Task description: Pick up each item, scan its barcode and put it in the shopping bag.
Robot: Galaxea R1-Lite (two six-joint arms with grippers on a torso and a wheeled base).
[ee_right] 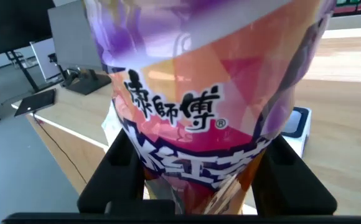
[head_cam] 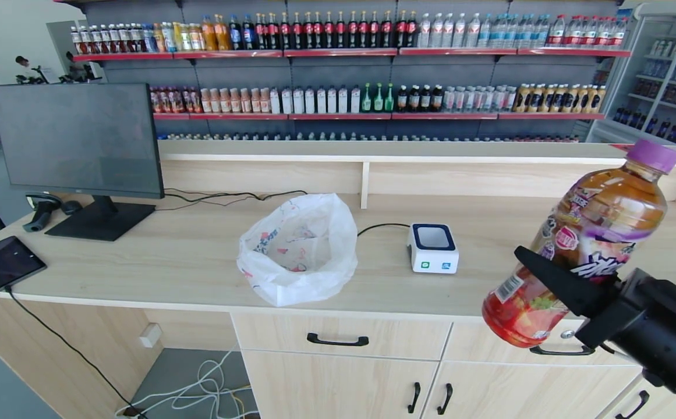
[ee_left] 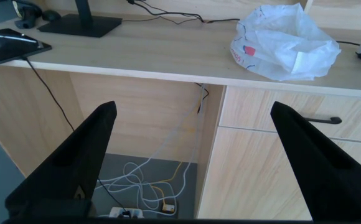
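Holding the bottle (head_cam: pixel 600 233) clamped in the right hand (head_cam: pixel 554 280), tilted above the desk (head_cam: pixel 198 256). Scanner (head_cam: pixel 432 247) lies left of the hand, shopping bag (head_cam: pixel 300 250) further left. Best to turn the low barcode (head_cam: pixel 509 287) squarely onto the scanner window. Left hand (ee_left: pixel 193 124) is spread apart.

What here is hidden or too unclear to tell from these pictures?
Head view: shopping bag bottom, hidden by its own folds.
Right wrist view: scanner, mostly behind the bottle; its top, cut off by the edge.
Head view: shelf drinks, too small to identify.
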